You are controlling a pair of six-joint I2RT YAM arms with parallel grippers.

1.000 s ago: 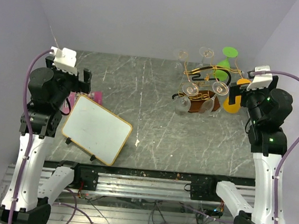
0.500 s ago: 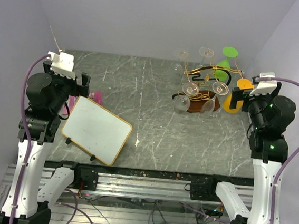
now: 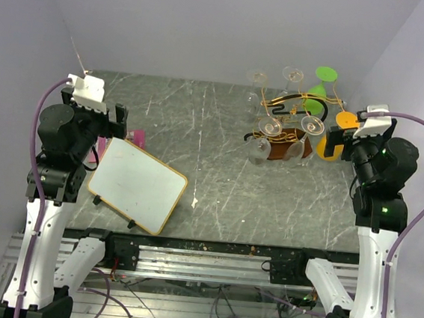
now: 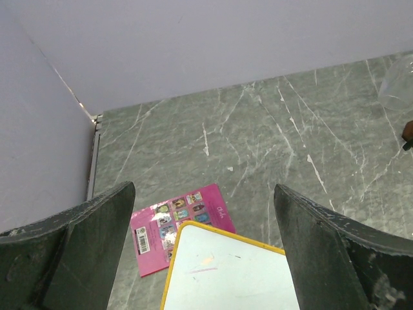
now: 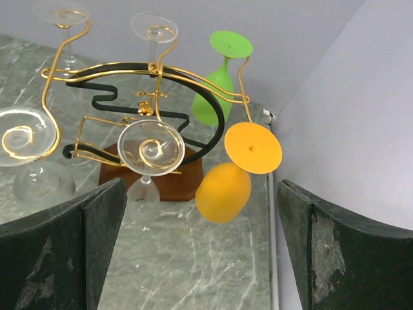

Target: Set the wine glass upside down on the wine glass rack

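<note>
One rack [image 5: 181,182] — four clear glasses [image 5: 151,147], one green glass [image 5: 219,77], one orange glass [image 5: 222,192]

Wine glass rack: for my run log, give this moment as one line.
wine glass rack: orange glass, green glass and clear glasses hang upside down | left gripper: open, empty | right gripper: open, empty

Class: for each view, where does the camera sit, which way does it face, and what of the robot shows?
Top: above and behind the bases, looking down on the table; left arm and right arm show.
Left wrist: on the left arm, facing down and forward at the whiteboard and pink card; open left claw shows.
Right wrist: on the right arm, facing the rack and orange glass; open right claw shows.
Shared: top and right wrist both show the rack.
</note>
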